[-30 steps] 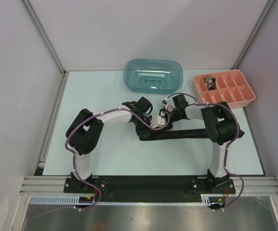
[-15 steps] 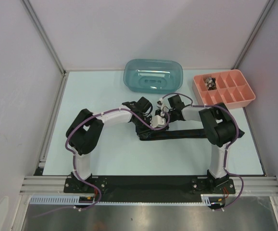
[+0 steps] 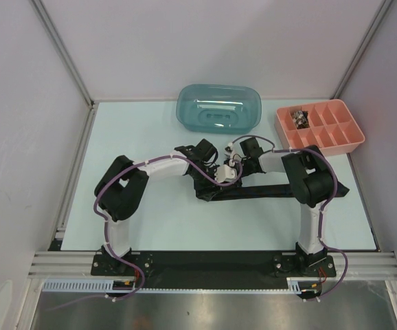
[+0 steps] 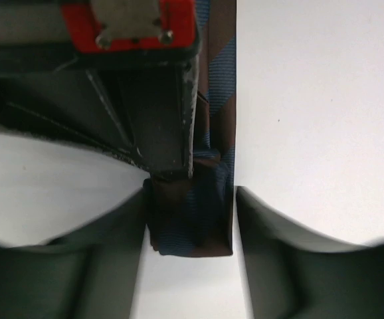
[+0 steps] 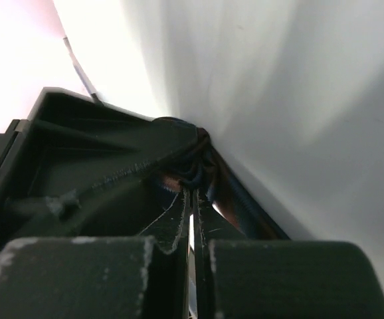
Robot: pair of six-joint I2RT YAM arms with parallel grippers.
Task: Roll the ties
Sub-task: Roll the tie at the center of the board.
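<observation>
Tie (image 3: 260,192): rolled end hidden beneath wrists (image 3: 205,152); stretch behind right arm (image 3: 312,180); tray (image 3: 322,146) contents indistinct.

One tie (image 3: 267,192) lies flat across the middle of the bench (image 3: 150,227), running left to right, dark from above (brown and blue diagonal stripes up close). Its left end is wound into a small tight roll (image 4: 192,222); the rest lies unrolled

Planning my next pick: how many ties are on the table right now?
1. The tie lies across the middle of the table, its left end partly rolled up. Others may be hidden under the arms.
</observation>
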